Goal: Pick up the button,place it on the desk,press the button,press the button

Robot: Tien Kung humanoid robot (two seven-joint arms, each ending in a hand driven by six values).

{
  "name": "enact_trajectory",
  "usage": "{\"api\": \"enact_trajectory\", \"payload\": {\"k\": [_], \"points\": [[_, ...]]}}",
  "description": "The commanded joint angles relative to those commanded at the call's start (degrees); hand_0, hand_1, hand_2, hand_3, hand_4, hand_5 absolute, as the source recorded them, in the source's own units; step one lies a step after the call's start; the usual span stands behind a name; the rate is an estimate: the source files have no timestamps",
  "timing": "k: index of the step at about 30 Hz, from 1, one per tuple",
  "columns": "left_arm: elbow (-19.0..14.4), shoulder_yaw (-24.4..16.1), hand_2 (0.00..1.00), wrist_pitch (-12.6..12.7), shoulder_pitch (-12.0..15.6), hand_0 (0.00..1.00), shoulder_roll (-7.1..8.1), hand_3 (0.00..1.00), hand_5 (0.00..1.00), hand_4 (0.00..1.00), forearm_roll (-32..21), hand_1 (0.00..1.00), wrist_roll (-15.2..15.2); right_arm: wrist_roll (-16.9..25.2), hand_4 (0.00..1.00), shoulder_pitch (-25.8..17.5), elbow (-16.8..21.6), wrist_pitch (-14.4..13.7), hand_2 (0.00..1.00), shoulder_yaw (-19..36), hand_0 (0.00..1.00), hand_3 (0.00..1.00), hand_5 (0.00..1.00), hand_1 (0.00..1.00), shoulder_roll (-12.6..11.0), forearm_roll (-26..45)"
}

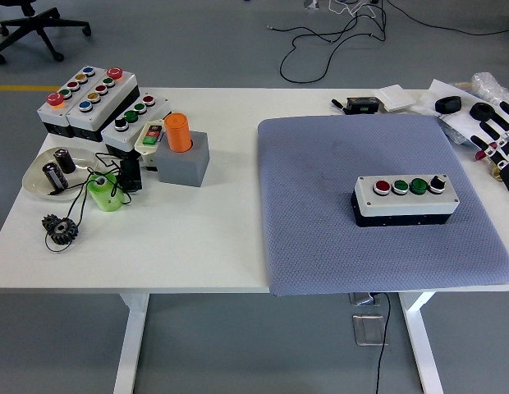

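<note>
Grey quilted mat (337, 205) carries the task's four-button control box (406, 199), which sits flat toward the mat's right half with its row of red, green, green and black caps facing up, where I judge a fingertip can come straight down on them. That padding, I take it, is there to keep the box from skidding when pressed. My right hand (499, 135) shows only at the frame's right edge, well clear of the box, black fingers (484, 112) spread loosely and holding nothing; most of the palm and arm is cut off. My left hand is out of shot. Across the white table (197, 238), spare button boxes (94, 103) crowd the far left corner beside an orange cylinder (178, 131) standing in a grey block (186, 160). Small items at the far right corner are too cluttered to identify.
</note>
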Motion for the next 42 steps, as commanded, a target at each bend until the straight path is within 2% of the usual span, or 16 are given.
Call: {"api": "enact_trajectory", "payload": {"k": [14, 15, 27, 42], "points": [[0.0, -0.2, 0.573, -0.1, -0.3, 0.634, -0.11, 0.553, 0.998, 0.343, 0.5, 0.597, 0.2, 0.4, 0.613, -0.3, -0.2, -0.8, 0.812, -0.2, 0.819, 0.773, 0.478, 0.770, -0.3, 1.2], [0.0, -0.2, 0.574, -0.1, -0.3, 0.633, -0.11, 0.552, 0.998, 0.343, 0.5, 0.597, 0.2, 0.4, 0.617, -0.3, -0.2, -0.9, 0.808, -0.2, 0.814, 0.770, 0.511, 0.767, -0.3, 1.3], [0.0, 0.2, 0.577, -0.2, -0.4, 0.632, -0.07, 0.552, 0.998, 0.343, 0.4, 0.598, 0.3, 1.1, 0.615, -0.2, -0.3, -3.1, 0.787, -1.1, 0.800, 0.753, 0.530, 0.755, -0.2, 2.4], [0.0, 0.3, 0.579, -0.3, -0.4, 0.629, -0.08, 0.553, 0.998, 0.341, 0.4, 0.598, 0.4, 1.0, 0.612, -0.3, -0.5, -3.3, 0.774, -1.3, 0.789, 0.758, 0.519, 0.745, -0.2, 2.8]]}}
